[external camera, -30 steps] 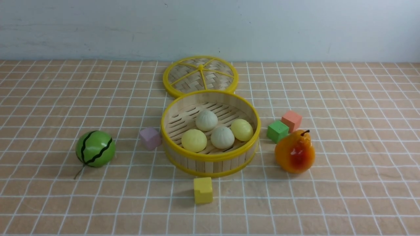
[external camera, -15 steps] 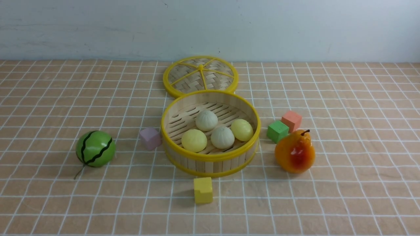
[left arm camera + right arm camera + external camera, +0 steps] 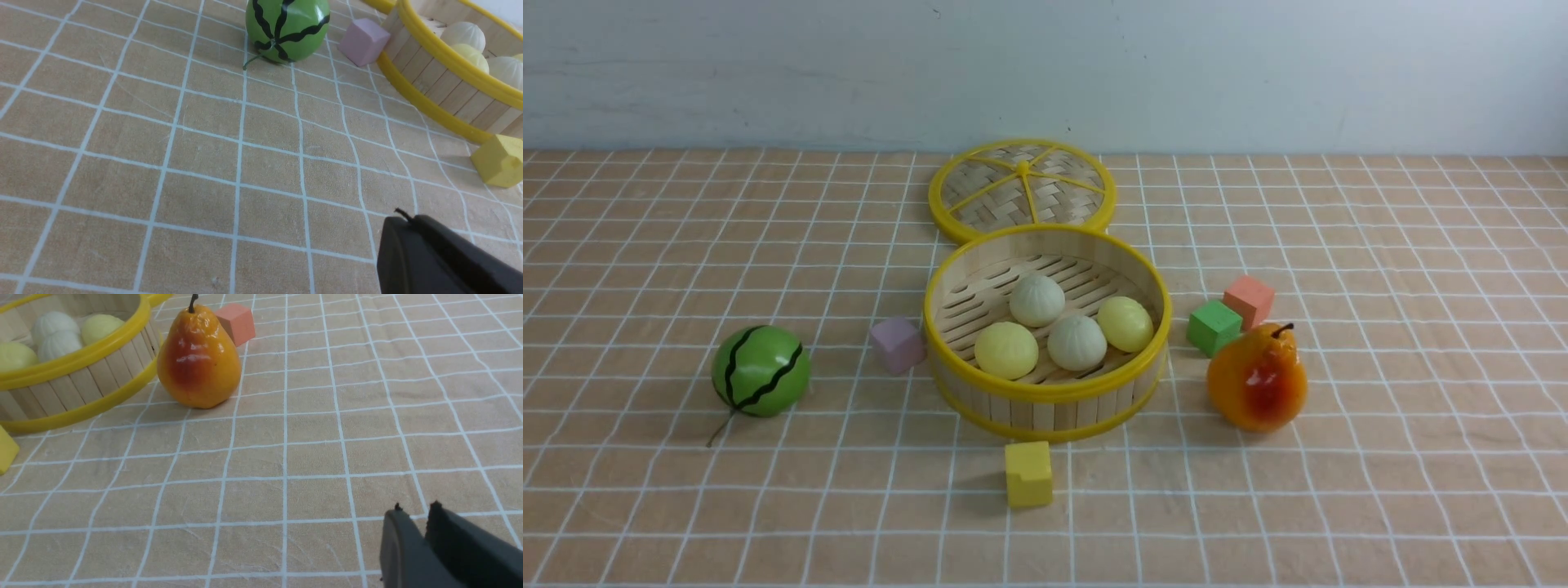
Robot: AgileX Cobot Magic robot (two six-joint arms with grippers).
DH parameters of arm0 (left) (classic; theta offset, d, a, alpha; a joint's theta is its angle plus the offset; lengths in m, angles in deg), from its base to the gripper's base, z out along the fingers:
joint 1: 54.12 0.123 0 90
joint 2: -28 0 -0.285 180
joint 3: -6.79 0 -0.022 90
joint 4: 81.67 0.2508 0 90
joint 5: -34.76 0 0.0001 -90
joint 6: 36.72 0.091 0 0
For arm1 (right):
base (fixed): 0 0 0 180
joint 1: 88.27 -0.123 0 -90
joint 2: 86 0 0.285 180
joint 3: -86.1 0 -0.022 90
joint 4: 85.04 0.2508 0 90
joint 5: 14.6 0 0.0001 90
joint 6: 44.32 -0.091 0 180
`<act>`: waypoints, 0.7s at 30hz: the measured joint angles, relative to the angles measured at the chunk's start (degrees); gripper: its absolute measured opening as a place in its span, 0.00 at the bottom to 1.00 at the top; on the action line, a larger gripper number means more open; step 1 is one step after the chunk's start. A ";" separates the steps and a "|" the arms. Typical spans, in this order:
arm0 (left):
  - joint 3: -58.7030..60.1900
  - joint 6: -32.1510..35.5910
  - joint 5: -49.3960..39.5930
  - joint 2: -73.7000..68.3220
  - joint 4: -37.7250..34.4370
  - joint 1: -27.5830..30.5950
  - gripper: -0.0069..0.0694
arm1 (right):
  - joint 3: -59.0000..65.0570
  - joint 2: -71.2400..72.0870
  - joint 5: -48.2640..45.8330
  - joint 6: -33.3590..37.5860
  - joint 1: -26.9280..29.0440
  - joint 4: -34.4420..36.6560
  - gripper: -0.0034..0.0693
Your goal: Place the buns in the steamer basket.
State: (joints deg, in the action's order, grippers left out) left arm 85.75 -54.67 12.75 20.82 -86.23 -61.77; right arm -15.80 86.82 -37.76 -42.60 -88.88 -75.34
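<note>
Over there, four round pleated buns, two off-white and two pale yellow (image 3: 1076,343), sit inside the round bamboo steamer basket with yellow rims (image 3: 1045,392); the left wrist view shows the black left gripper (image 3: 404,218) pressed closed. In the right wrist view, the dark right gripper (image 3: 416,510) has its fingers narrowly parted.

1. Front view: the near part of the woven lid (image 3: 1023,188), behind the steamer basket (image 3: 1045,392), is hidden by the basket's rim.
2. Front view: the buns (image 3: 1077,343) inside the basket have their undersides out of sight.
3. Left wrist view: the basket is cut off by the picture's edge, as is the top of the watermelon ball (image 3: 288,28), beyond the purple block (image 3: 363,42) from the basket.
4. Right wrist view: the basket is cut off again, and so is the yellow block (image 3: 6,451) near it.
5. Right wrist view: the pear (image 3: 199,359) beside the basket partly hides the coral block (image 3: 237,323).
</note>
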 joint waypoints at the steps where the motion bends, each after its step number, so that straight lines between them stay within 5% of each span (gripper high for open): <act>1: 0.00 0.00 0.00 0.00 0.00 0.00 0.07 | 0.00 0.00 0.00 0.00 0.00 0.00 0.18; 21: 0.00 0.00 0.00 0.00 0.00 0.15 0.09 | 0.00 0.00 0.00 0.00 0.00 0.00 0.21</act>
State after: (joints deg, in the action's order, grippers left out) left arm 85.75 -54.67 12.75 20.82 -86.23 -61.62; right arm -15.80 86.82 -37.76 -42.60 -88.88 -75.34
